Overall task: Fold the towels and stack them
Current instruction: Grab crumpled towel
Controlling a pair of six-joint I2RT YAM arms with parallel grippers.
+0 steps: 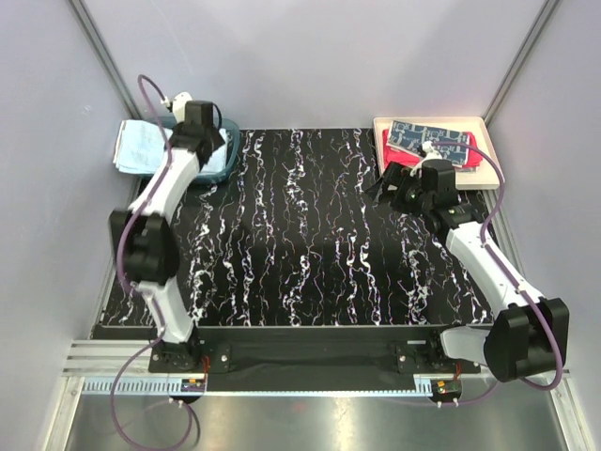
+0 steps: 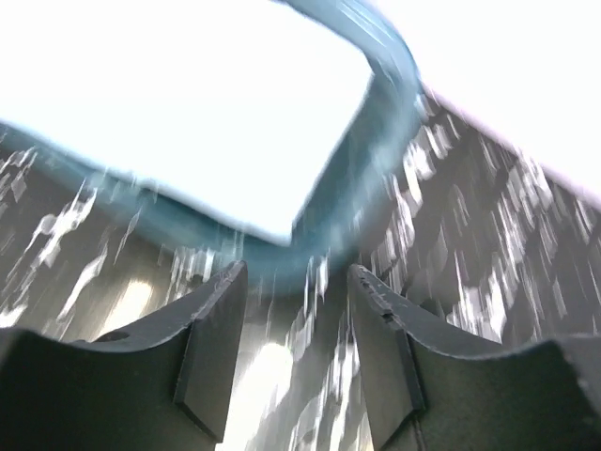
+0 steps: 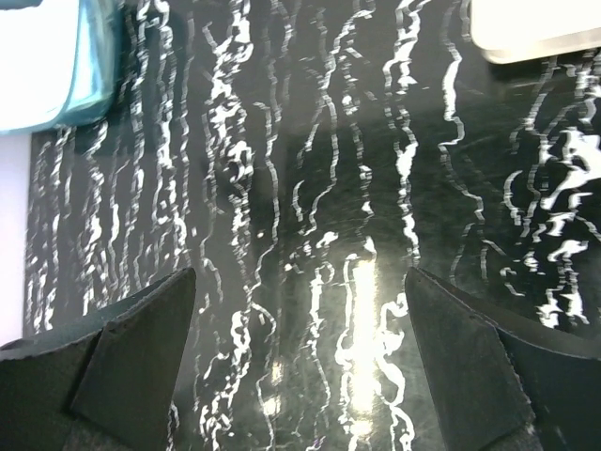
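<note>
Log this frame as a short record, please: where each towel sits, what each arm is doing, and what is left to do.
stacked: patterned towel lying on red-pink towel, both in the cream tray
remaining: light blue towel, hanging over the far-left side of the teal basket
left gripper: at the basket's rim, jaws apart, nothing between them
right gripper: over the black mat beside the tray, jaws wide, empty
status: light blue towel not yet on the stack
</note>
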